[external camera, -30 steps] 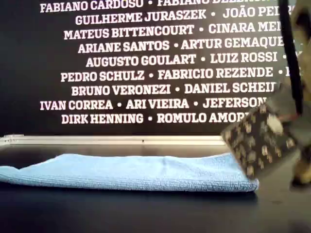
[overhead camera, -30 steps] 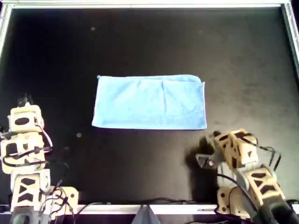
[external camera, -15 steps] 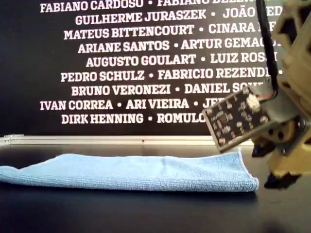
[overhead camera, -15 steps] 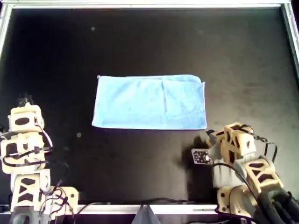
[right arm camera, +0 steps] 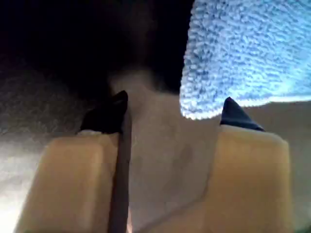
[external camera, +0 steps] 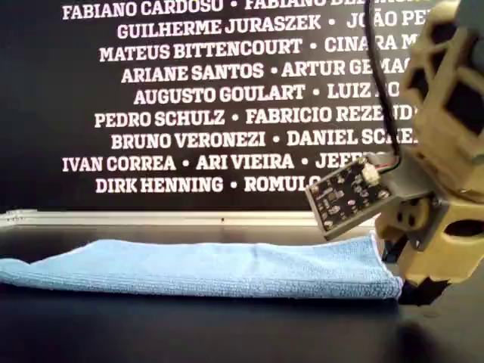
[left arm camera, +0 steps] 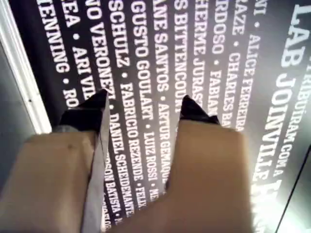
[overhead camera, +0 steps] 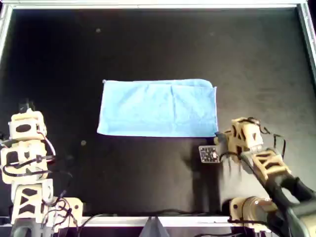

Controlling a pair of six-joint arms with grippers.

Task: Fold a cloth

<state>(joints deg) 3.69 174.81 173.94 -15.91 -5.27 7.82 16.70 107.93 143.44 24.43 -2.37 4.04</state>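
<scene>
So the black table (overhead camera: 148,44) fills the overhead view, with a metal rim around it, which keeps the workspace boxed in. The wall of printed names (external camera: 227,91) behind it is just backdrop.

The cloth (overhead camera: 158,108) lies flat near the middle of the table. It already looks like a wide rectangle rather than a square, so my guess is one fold is done and another one is coming. In the exterior view it shows a thick doubled edge, which fits that.

The right arm (overhead camera: 266,168) reaches in from about 5 o'clock in the overhead view. Its right gripper (right arm camera: 172,114) sits low, right at the cloth's 4 o'clock corner. The fingers (right arm camera: 109,114) are spread apart with nothing between them, and the cloth corner hangs just inside the gap. Looks lined up to pinch that corner.

The left gripper (left arm camera: 143,104) is parked at about 8 o'clock, well apart from the cloth. Its fingers are spread too and point up at the wall, so it's just out of the way.
</scene>
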